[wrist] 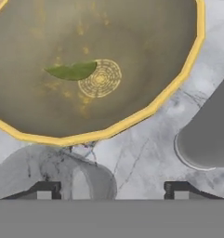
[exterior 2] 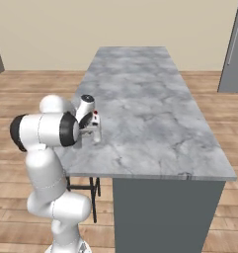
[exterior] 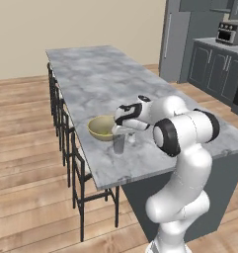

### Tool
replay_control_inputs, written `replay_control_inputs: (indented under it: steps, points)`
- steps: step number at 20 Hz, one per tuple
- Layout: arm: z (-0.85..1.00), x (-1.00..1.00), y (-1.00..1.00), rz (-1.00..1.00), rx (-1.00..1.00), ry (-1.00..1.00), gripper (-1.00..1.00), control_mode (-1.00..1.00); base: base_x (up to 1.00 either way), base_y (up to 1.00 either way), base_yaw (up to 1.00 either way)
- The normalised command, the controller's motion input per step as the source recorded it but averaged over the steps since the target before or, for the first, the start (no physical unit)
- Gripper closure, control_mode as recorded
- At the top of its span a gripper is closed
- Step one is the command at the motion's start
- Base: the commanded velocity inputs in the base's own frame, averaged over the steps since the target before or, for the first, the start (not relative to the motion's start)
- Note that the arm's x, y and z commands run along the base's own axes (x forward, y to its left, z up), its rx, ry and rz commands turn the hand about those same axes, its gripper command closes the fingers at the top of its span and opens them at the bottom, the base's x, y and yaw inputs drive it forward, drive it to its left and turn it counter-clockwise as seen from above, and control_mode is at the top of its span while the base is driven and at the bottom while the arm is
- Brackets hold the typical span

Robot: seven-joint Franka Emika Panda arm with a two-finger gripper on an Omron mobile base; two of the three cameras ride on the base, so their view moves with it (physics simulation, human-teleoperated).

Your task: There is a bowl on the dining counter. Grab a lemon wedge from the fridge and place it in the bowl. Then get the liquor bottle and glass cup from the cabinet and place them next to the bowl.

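fingers: two dark fingertips standing spread, gripping nothing | cup: grey translucent straight-sided glass cup sitting just beside shallow yellow-olive bowl, green wedge lying inside | risk: a finger catching the cup while lifting, tipping it.

White Franka Panda arm with dark joints

The arm is built of smooth, glossy white rounded segments, bulbous at the base and elbow, joined by dark grey-to-black bands at the joints. A wide black ring circles the large round joint housing, seen from both base cameras. The hand is white with black trim, and a small red mark shows on it in the right base view. The gripper ends in two small dark, blocky finger tips with pale faces.
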Motion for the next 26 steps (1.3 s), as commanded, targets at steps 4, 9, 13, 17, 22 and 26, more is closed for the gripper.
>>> replay_control_inputs:
  steps: [4,9,13,17,22,26]
  points:
    - [0.48,-0.54,0.0,0.0,0.0,-0.21,-1.0,-1.0,0.0,0.0,0.0]
    - [0.62,-0.59,-0.01,0.0,0.0,-0.21,-1.0,-1.0,0.0,0.0,0.0]
    - [0.82,-0.68,-0.07,0.0,0.0,-0.2,-1.0,-1.0,0.0,0.0,0.0]
    - [0.94,-0.78,-0.15,0.0,0.0,-0.17,-1.0,-1.0,0.0,0.0,0.0]
    - [0.86,-0.87,-0.09,-0.02,-0.01,-0.08,-1.0,-1.0,0.0,0.0,0.0]
    - [0.63,-0.8,-0.04,-0.12,-0.05,0.0,-1.0,-1.0,0.0,0.0,0.0]
